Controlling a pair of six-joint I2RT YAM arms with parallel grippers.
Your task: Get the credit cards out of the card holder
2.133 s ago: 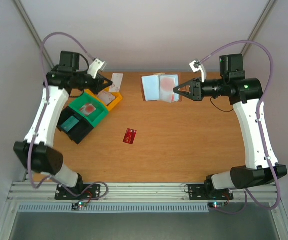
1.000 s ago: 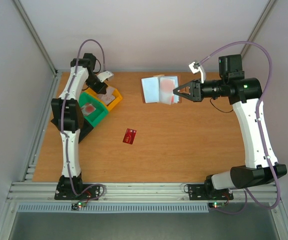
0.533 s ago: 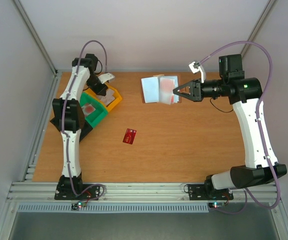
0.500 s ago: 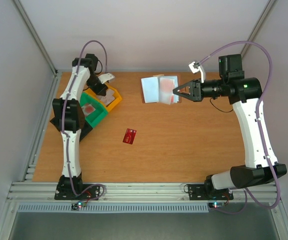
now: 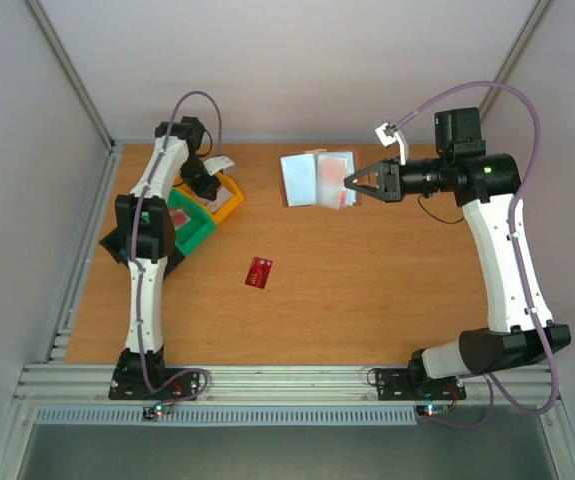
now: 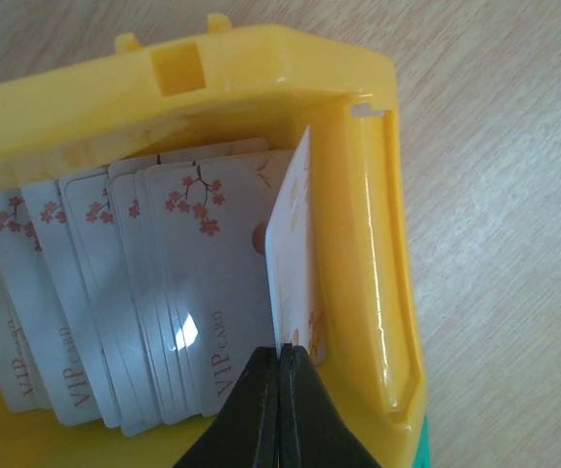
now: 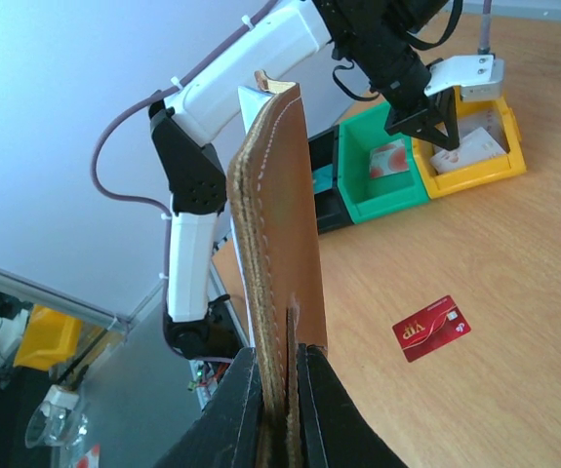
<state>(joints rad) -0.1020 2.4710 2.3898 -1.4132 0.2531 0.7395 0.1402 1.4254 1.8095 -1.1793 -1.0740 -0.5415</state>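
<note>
The card holder [image 5: 302, 178] hangs open at the back of the table, pale blue inside with a reddish patch in its right half. My right gripper [image 5: 349, 184] is shut on its right edge. In the right wrist view the card holder [image 7: 275, 214] shows edge-on as brown leather between the jaws of the right gripper [image 7: 278, 353]. One red credit card [image 5: 259, 272] lies flat on the table [image 5: 387, 290]. My left gripper [image 6: 280, 353] is shut on a white card [image 6: 295, 253] standing on edge inside the yellow bin [image 6: 378, 244], beside several white VIP cards [image 6: 163, 292].
The yellow bin [image 5: 229, 200], a green bin [image 5: 189, 228] with a reddish card in it and a black bin [image 5: 117, 245] stand together at the back left, under the left arm. Grey walls close in the table on three sides.
The left arm has swung in over the bins and brought its white card down into the yellow bin. The right arm and the card holder have stayed in place.
</note>
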